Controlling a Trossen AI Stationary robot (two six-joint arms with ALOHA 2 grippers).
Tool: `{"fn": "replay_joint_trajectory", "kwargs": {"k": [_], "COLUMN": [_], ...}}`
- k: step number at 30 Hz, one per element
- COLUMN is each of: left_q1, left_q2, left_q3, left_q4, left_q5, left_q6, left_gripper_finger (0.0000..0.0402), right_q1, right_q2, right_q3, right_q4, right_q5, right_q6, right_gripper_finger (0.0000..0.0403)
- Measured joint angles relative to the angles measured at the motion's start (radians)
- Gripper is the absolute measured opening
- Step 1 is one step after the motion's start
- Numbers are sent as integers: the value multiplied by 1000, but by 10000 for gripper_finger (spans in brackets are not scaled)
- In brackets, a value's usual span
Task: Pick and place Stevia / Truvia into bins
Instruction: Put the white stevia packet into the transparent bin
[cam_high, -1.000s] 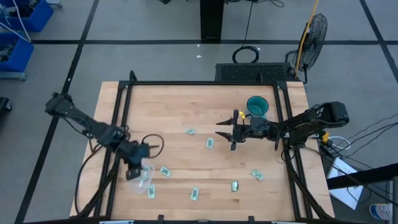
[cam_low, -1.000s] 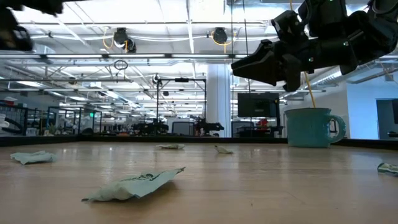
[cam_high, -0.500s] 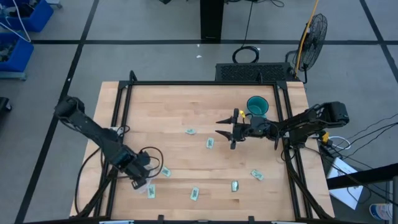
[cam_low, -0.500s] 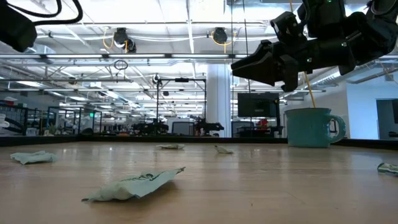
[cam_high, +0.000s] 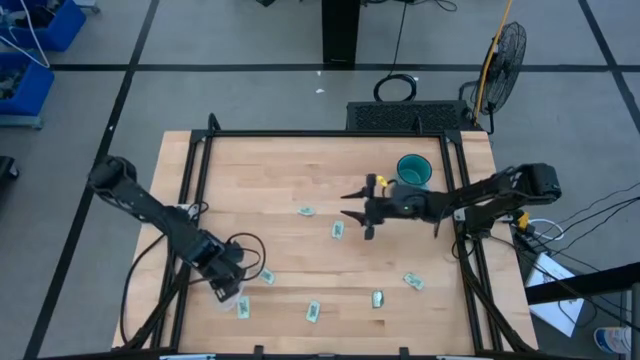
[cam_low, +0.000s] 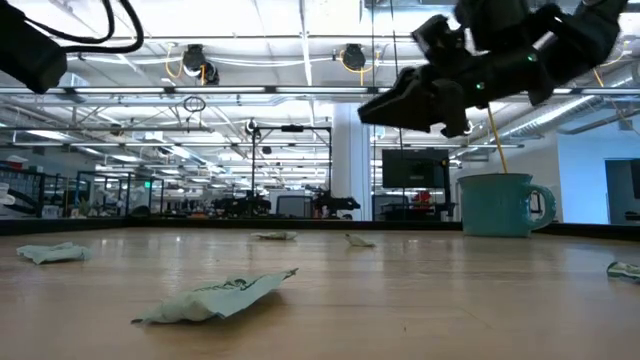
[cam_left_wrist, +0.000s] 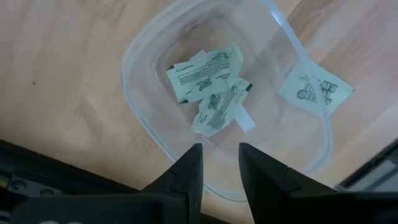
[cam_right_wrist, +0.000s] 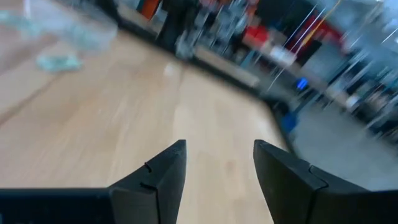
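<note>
high view, left claw: low over the near-left corner of the tabletop, above the clear tub, which is mostly hidden under it.
high view, right claw: raised above mid-tabletop, just left of the teal cup; fingers spread wide, empty.
high view, sachets: loose ones scattered; one right beside the right claw, one further left, others along the near edge, and one close to the tub.
low view, right claw: held high off the wood, nothing in it; teal cup stands on the far right, a crumpled sachet lies near the camera.
left wrist view, left claw: fingers narrowly apart, holding nothing, poised over the tub; two sachets lie inside it, a third lies outside on the wood, beside the wall.
right wrist view, right claw: wide, empty, bare wood ahead.
step in hand: by judgement, a drop into the tub is just finished; most sachets not yet collected.
next move: likely lift clear of the tub, then descend on a nearby loose sachet with fingers flat to the wood.
</note>
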Motion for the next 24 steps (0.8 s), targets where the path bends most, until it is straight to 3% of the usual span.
{"fn": "replay_joint_trajectory", "kwargs": {"k": [5,10,15,18,24], "left_q1": [65,166,288,348,438], "left_q2": [-32,-91,-158,-189,-208], "left_q3": [0,0,0,0,0], "left_q4": [0,0,2,4,20], "left_q5": [-1,5,-10,-96,-330], "left_q6": [95,185,206,275,420], "left_gripper_finger": [98,93,93,93,93], "right_q1": [0,-10,-30,-43,-66], "right_q2": [1,9,121,227,435], "right_q3": [111,114,120,172,346], "right_q4": [-293,-276,-144,-134,-198], "right_q5": [-2,-171,-211,-267,-231], "right_q6": [20,35,49,46,-49], "right_gripper_finger": [183,183,183,183,183]}}
